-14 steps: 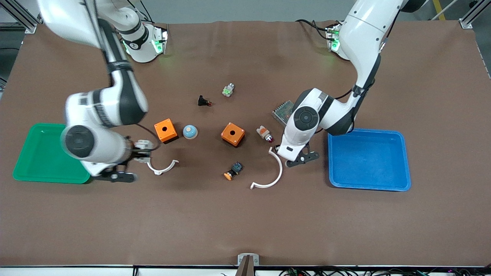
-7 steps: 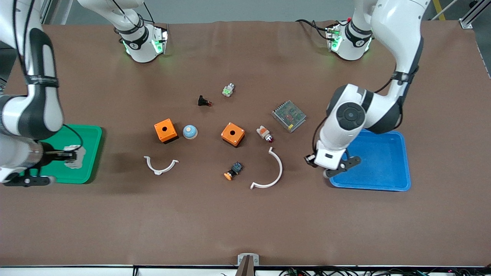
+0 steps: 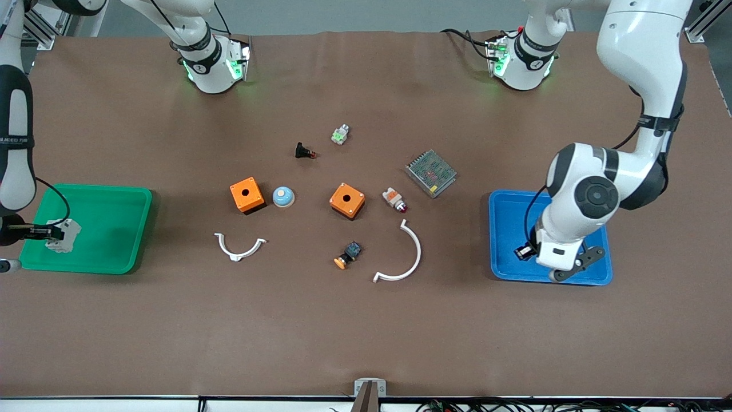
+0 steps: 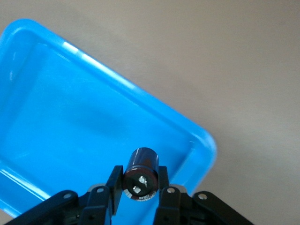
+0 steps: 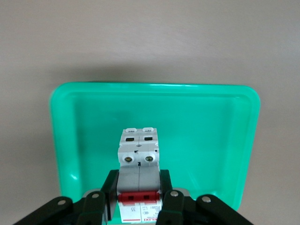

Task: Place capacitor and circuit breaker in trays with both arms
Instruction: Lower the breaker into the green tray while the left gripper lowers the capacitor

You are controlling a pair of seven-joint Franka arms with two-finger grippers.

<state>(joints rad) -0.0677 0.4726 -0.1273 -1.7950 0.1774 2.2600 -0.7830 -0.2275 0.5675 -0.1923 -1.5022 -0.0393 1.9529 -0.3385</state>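
My left gripper point(image 3: 525, 252) is shut on the capacitor point(image 4: 140, 174), a small black cylinder, and holds it over the blue tray point(image 3: 595, 209), above the tray's corner point(image 4: 201, 150). The capacitor also shows in the front view point(image 3: 521, 252). My right gripper point(image 3: 50, 232) is shut on the circuit breaker point(image 5: 139, 180), a white-and-grey block with a red lever, and holds it over the green tray point(image 3: 108, 229). The green tray's rim also shows in the right wrist view point(image 5: 154, 86). The circuit breaker also shows in the front view point(image 3: 64, 235).
Between the trays lie two orange boxes point(image 3: 247, 195) point(image 3: 347, 201), a blue dome point(image 3: 283, 197), two white arcs point(image 3: 239, 248) point(image 3: 404, 256), a mesh-covered unit point(image 3: 431, 173), a white-and-orange button point(image 3: 394, 199), an orange-tipped part point(image 3: 347, 255), a black push-button point(image 3: 303, 151) and a green-and-white part point(image 3: 339, 134).
My left gripper carried the capacitor from beside the large white arc to over the blue tray. My right gripper carried the circuit breaker from near the small arc to over the green tray.
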